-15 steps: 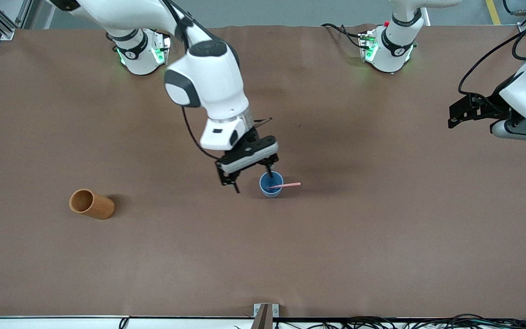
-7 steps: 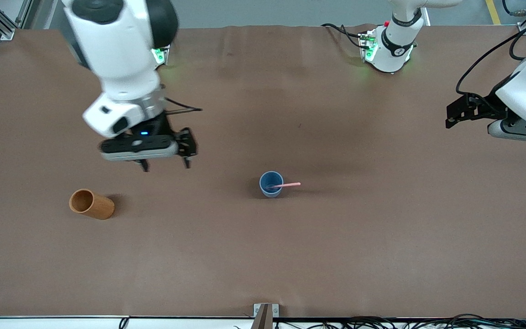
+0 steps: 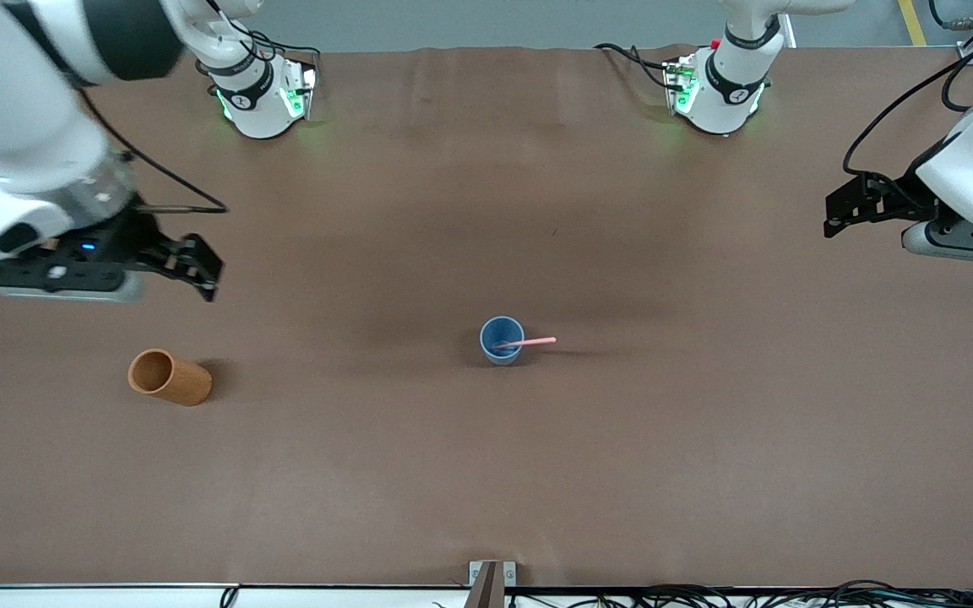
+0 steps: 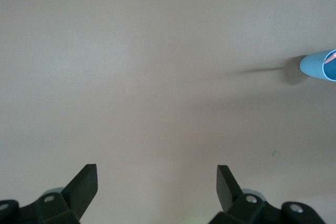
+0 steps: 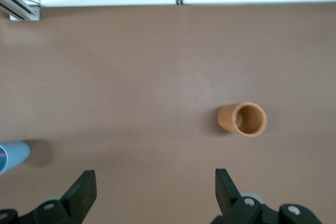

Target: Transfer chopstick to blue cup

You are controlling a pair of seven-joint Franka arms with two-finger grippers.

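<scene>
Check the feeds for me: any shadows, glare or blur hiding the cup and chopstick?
Front view: even light, no glare; blue cup and chopstick crisp, soft shadows around them. Left wrist view: cup cut off at the frame edge, throwing a long soft shadow. Right wrist view: cup clipped at the edge, slightly soft.

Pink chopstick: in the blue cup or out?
In. The thin pink chopstick stands tilted in the small blue plastic cup, its upper end leaning over the rim.

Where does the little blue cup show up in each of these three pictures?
Front view: the blue cup stands mid-table, the pink chopstick leaning out of it.
Left wrist view: cut off at the picture's edge.
Right wrist view: a sliver at the edge.
Shared landmark: the brown table.
</scene>
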